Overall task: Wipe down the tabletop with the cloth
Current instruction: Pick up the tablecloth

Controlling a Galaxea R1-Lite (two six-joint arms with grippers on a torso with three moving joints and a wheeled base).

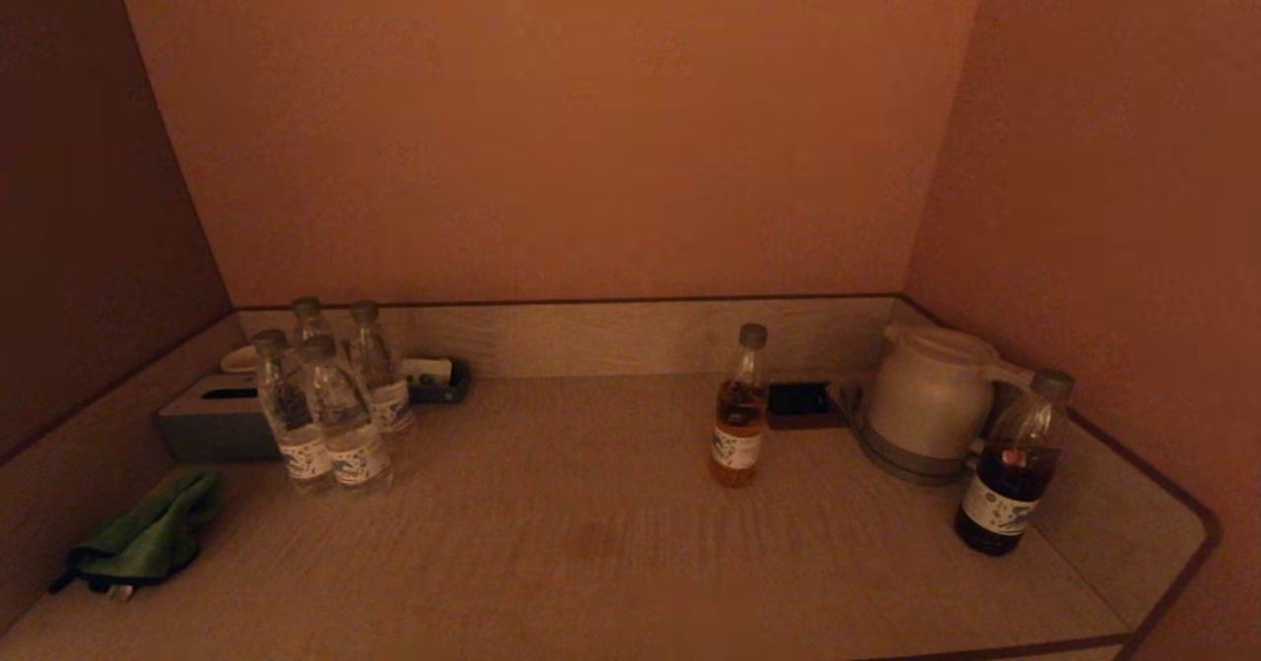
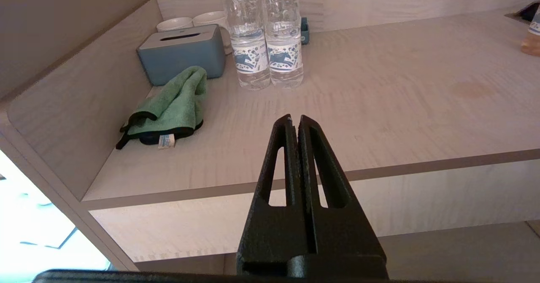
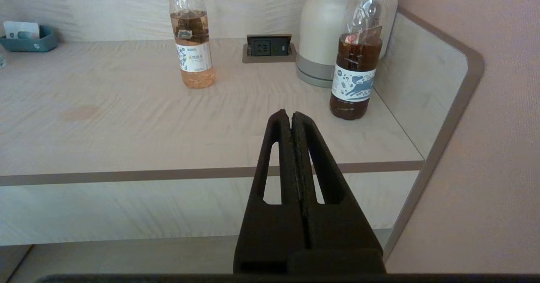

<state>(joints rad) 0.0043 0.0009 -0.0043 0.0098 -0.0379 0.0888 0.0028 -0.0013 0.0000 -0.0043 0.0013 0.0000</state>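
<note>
A crumpled green cloth (image 1: 148,535) with a black edge lies at the near left of the light wooden tabletop (image 1: 591,562), against the left wall; it also shows in the left wrist view (image 2: 171,106). A faint brown stain (image 1: 586,541) marks the middle of the tabletop (image 2: 470,90). My left gripper (image 2: 294,118) is shut and empty, held in front of the table's front edge, right of the cloth. My right gripper (image 3: 287,114) is shut and empty, in front of the table's front edge near the dark bottle. Neither gripper shows in the head view.
Several water bottles (image 1: 335,410) stand by a blue-grey tissue box (image 1: 212,420) at back left, with cups and a small tray (image 1: 438,380) behind. An orange drink bottle (image 1: 739,410), a socket (image 1: 798,400), a white kettle (image 1: 926,400) and a dark drink bottle (image 1: 1010,464) stand at right.
</note>
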